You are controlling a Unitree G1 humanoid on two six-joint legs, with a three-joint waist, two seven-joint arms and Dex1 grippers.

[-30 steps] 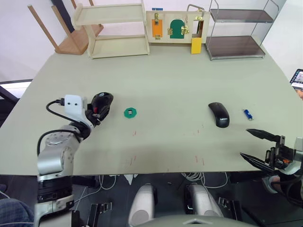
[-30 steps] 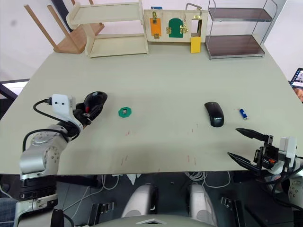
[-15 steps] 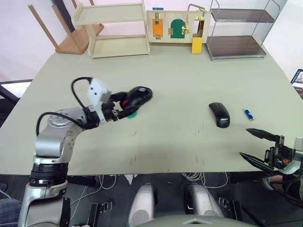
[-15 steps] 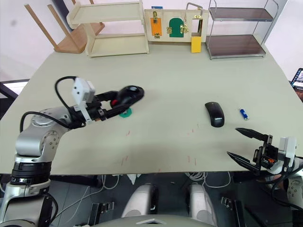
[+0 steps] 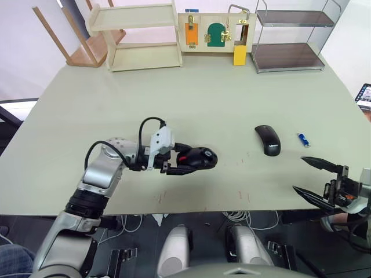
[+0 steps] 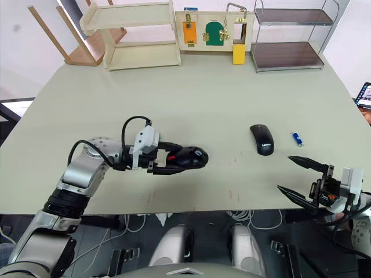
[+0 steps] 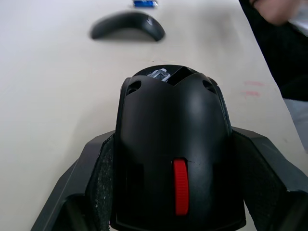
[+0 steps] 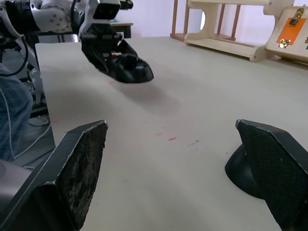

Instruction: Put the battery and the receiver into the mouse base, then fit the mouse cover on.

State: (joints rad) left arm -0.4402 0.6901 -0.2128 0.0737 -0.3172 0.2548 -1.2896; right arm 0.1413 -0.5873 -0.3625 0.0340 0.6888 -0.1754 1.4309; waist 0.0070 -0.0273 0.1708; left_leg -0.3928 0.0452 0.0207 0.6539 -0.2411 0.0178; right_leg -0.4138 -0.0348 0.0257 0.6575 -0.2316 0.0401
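From my head cameras, my left gripper (image 5: pixel 188 163) is clamped on the mouse base (image 5: pixel 200 157), low over the near middle of the table (image 5: pixel 220 92). The mouse cover (image 5: pixel 268 140) lies flat on the table to my right, with the blue battery (image 5: pixel 303 139) just beyond it on the right, apart from it. My right gripper (image 5: pixel 310 178) hangs at the table's near right edge, fingers spread wide and holding nothing. Wooden racks and a wire shelf stand along the far edge.

Through my left wrist camera, the mouse base (image 7: pixel 174 159) sits pinched between my two fingers (image 7: pixel 96 183), its red wheel (image 7: pixel 180 186) facing the lens. Ahead lie the mouse cover (image 7: pixel 127 27) and, past it, the battery (image 7: pixel 145 3).

Through my right wrist camera, my fingers (image 8: pixel 82 163) stand far apart over bare table. Across the table my left gripper (image 8: pixel 111 57) holds the mouse base (image 8: pixel 131 70) just above the surface.

I cannot make out the receiver.
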